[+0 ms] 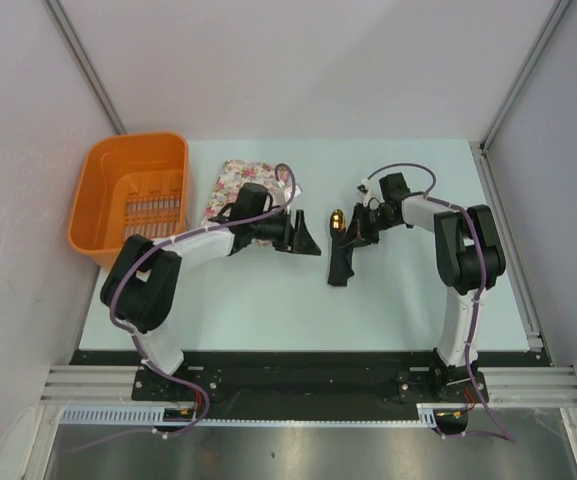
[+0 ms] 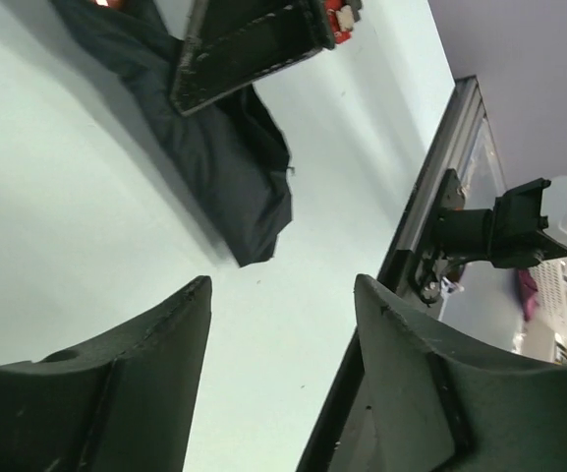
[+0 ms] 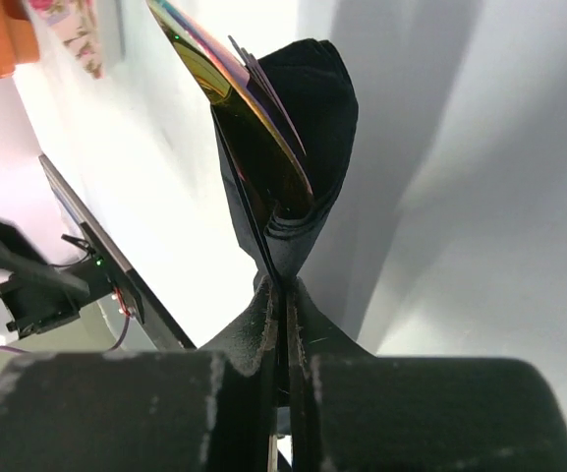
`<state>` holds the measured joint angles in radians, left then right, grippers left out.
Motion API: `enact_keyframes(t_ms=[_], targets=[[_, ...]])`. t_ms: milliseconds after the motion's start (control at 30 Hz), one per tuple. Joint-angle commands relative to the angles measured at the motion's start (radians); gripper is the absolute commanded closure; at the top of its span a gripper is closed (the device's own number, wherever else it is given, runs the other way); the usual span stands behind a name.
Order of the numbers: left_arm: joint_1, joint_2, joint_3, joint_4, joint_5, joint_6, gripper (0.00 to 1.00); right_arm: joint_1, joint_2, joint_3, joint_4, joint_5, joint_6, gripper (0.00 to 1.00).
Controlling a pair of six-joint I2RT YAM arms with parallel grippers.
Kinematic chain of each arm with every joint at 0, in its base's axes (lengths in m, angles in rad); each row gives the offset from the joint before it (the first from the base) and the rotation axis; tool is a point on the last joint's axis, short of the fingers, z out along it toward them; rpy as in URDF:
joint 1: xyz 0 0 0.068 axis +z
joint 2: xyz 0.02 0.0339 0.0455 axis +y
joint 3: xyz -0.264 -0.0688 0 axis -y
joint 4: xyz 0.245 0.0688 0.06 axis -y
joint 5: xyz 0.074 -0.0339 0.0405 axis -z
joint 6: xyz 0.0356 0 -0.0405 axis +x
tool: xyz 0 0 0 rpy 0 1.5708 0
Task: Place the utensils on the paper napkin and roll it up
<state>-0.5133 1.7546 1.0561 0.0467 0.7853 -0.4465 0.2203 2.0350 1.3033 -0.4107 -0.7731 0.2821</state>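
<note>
**K:** What did you have on the right at that frame?

**M:** Right claw (image 3: pixel 283 305) was pressed together, pinching the paper napkin (image 3: pixel 312 128). I saw the napkin bunched into a loose roll around the spoon (image 3: pixel 249 128), gold head sticking out the far end. The handle was hidden inside.

**K:** Where in the top view?

**M:** Around the centre of the worktop (image 1: pixel 268 310), slightly right. The black roll ran down and left from the claw, with the gold head just above it. I couldn't tell if the lower end touched the surface.

**K:** Left side?

**M:** Left claw (image 2: pixel 283 364) was spread, nothing between the fingers (image 2: pixel 116 403). It sat just left of the napkin, apart from it and pointing at it. The napkin's end showed in the upper left of that wrist view.

**K:** Anything else?

**M:** Floral cloth (image 1: pixel 230 185) lay upper middle of the top view, partly hidden behind the left arm. Orange basket (image 1: pixel 90 200) was in the upper left.
</note>
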Motion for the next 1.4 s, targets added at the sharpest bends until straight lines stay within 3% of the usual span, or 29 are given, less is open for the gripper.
enact_keyframes(t_ms=[0, 233, 433, 500, 633, 867, 1033, 1367], targets=[[0.051, -0.113, -0.062, 0.022, -0.003, 0.083, 0.34, 0.017, -0.11, 0.001, 0.044, -0.035, 0.015, 1.0], [0.093, -0.276, -0.096, 0.018, 0.08, 0.199, 0.33, 0.073, -0.252, 0.033, 0.013, -0.064, 0.009, 1.0], [0.093, -0.433, -0.097, -0.03, 0.121, 0.189, 0.32, 0.125, -0.381, 0.099, -0.043, -0.054, 0.009, 1.0], [0.091, -0.483, -0.114, -0.031, 0.088, 0.187, 0.26, 0.154, -0.41, 0.116, -0.059, -0.037, 0.008, 1.0], [0.079, -0.549, -0.102, -0.094, -0.001, 0.132, 0.26, 0.201, -0.521, 0.111, -0.06, 0.058, 0.012, 1.0], [-0.04, -0.601, -0.113, -0.008, -0.13, 0.126, 0.27, 0.284, -0.616, 0.111, -0.06, 0.139, 0.025, 1.0], [-0.106, -0.581, -0.111, 0.018, -0.216, 0.077, 0.3, 0.307, -0.636, 0.135, -0.045, 0.158, 0.034, 1.0], [-0.119, -0.58, -0.14, -0.033, -0.308, 0.04, 0.39, 0.314, -0.656, 0.143, -0.031, 0.147, 0.057, 1.0]])
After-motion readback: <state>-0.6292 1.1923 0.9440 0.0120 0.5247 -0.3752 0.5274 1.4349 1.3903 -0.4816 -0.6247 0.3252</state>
